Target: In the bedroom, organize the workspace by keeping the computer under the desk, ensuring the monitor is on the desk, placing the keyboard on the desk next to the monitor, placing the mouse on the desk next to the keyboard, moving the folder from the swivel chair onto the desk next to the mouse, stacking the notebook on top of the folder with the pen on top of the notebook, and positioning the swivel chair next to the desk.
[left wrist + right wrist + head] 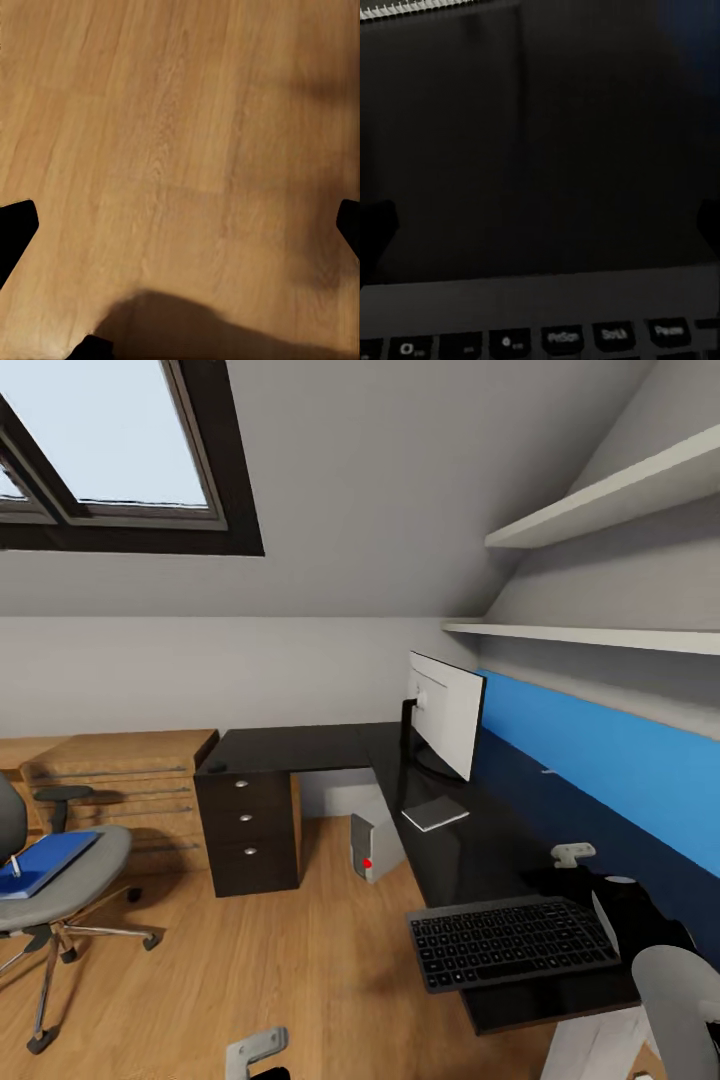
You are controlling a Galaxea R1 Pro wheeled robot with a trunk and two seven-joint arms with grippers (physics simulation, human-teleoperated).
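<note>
Slim grey keyboard point(512, 943), glossy desk point(300, 748).

Desk point(300, 748): L-shaped, set in the room corner under the sloped wall, one wing running along the right wall below two wall shelves point(600, 510). Monitor point(445, 712): on the desk near the inner corner, upright. Notebook point(435, 813): flat on the desk, just in front of the monitor. Keyboard point(510, 942): on the near end of the desk, overhanging its left edge. Drawer unit point(247, 830): under the desk's left wing. Computer point(372, 848): on the floor point(250, 970) under the desk, right of the drawer unit. Low shelving point(120, 785): against the back wall, left of the desk. Swivel chair point(50, 890): at far left, well apart from the desk. Folder point(45, 862): on the chair seat. Skylight point(110, 450): upper left.
</note>
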